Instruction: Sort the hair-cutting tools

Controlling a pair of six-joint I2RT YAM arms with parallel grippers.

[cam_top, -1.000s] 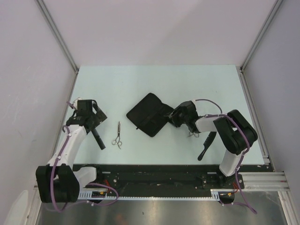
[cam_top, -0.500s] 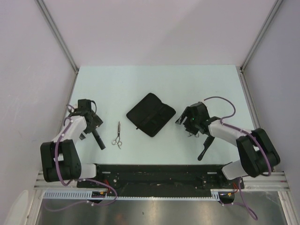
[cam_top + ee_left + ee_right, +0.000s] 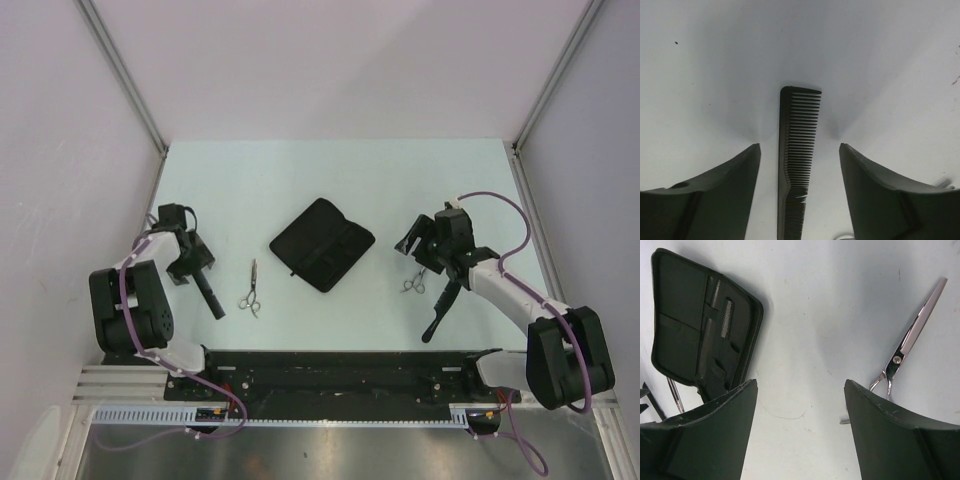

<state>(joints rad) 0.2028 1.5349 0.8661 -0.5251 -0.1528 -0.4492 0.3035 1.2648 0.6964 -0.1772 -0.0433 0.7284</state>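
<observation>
L hand (image 3: 799, 150) is found spread and empty, aligned over the long narrow comb (image 3: 798, 165) laid flat on the bench (image 3: 330, 180), prob. for a lengthwise pick; R hand (image 3: 800, 385), likewise spread w/ nothing pinched, is held betw. the case (image 3: 700, 330) and scissors (image 3: 905, 347).

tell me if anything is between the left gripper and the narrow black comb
Nothing visible does. The narrow black comb lies flat on the table, lined up between the open fingers of the left gripper, with a gap on each side.
</observation>
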